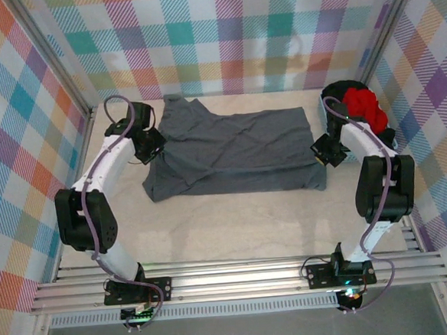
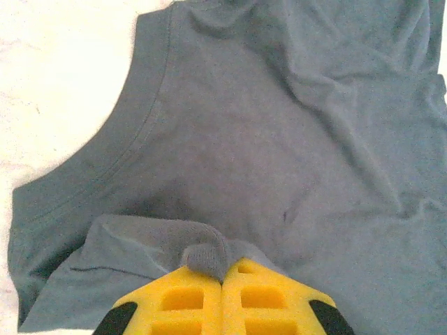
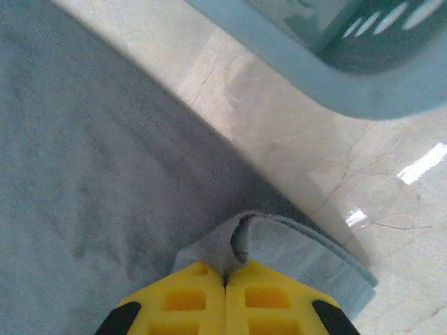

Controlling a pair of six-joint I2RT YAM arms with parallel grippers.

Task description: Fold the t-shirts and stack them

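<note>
pastel plaid walls (image 1: 222,37) close round a pale, marbled bench (image 1: 235,228).

in the left wrist view the left pincer (image 2: 223,269) has its yellow fingers pressed together on a small raised fold of the dark grey t-shirt (image 2: 279,139), with a nub of cloth poking up between the tips. just beyond that fold the curved, stitched neckline runs off to the left, and the wrinkled body of the shirt spreads away to the right. bare bench shows past the collar.

in the right wrist view the right pincer (image 3: 225,272) is likewise clamped on the same shirt, gripping a hemmed edge that is rolled up and over beside the fingertips. the shirt lies flat to the left of it. to the right is bare bench, and farther off the rounded rim of a pale blue-grey basket (image 3: 328,70), apart from the cloth.

from above, the grey shirt lies spread across the middle of the bench between the two arms, its under layer showing in a long band along the near edge, with one pincer at each end. a red t-shirt (image 1: 363,104) sits bunched in the far right corner, just behind the right arm.
</note>
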